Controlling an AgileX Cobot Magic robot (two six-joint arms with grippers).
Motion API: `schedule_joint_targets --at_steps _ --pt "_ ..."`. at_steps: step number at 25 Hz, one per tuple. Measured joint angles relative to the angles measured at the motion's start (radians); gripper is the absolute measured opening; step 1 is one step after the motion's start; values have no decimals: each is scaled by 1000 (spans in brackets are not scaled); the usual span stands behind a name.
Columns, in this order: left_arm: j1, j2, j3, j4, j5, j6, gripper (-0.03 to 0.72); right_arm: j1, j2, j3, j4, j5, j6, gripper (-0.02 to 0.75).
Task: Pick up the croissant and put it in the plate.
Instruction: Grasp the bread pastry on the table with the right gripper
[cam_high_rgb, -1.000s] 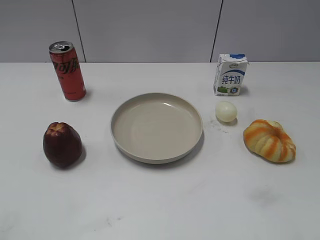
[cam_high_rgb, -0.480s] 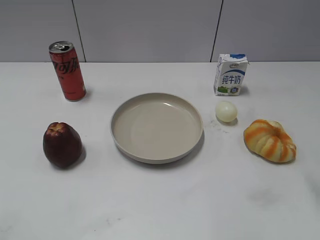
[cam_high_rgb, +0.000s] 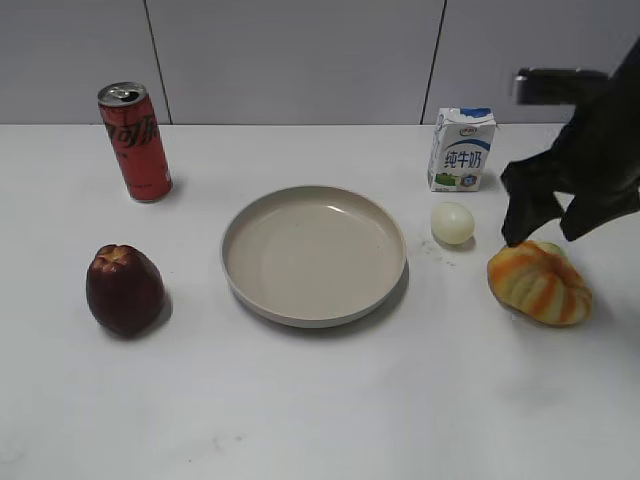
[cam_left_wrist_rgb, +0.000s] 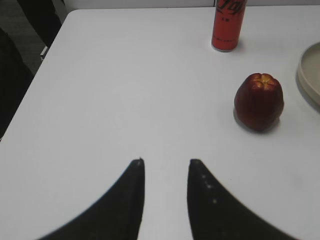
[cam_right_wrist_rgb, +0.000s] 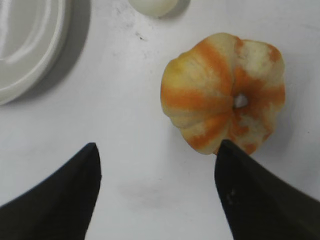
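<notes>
The croissant (cam_high_rgb: 540, 282), orange and cream striped, lies on the white table at the right, and fills the upper right of the right wrist view (cam_right_wrist_rgb: 223, 92). The beige plate (cam_high_rgb: 313, 300) sits empty in the middle; its rim shows in the right wrist view (cam_right_wrist_rgb: 30, 80). My right gripper (cam_high_rgb: 548, 232) hangs open just above the croissant's far side; in its own view (cam_right_wrist_rgb: 157, 155) its right finger overlaps the croissant's near edge. My left gripper (cam_left_wrist_rgb: 166, 162) is open and empty over bare table, out of the exterior view.
A dark red apple (cam_high_rgb: 124, 289) lies left of the plate, also in the left wrist view (cam_left_wrist_rgb: 259, 101). A red cola can (cam_high_rgb: 135, 141) stands at the back left. A milk carton (cam_high_rgb: 461, 150) and a pale egg (cam_high_rgb: 452, 223) stand between plate and croissant.
My right arm has come into the exterior view from the right and now hangs over the croissant. The croissant and other things have not moved.
</notes>
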Motion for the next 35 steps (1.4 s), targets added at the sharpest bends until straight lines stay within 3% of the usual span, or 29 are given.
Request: schedule_joint_targets --at_steps 8,16,20,25,35 --pt "0 0 0 0 0 0 234 14 185 -3 -60 -128 42 532" --pt "0 0 0 0 0 0 234 14 264 -15 -108 -152 66 526" --pt "0 0 0 0 0 0 234 15 289 -21 -146 -156 74 431" --pt "0 0 0 0 0 0 234 19 313 -30 -209 -138 134 168" --pt "0 0 0 0 0 0 232 38 276 -71 -244 -53 134 158"
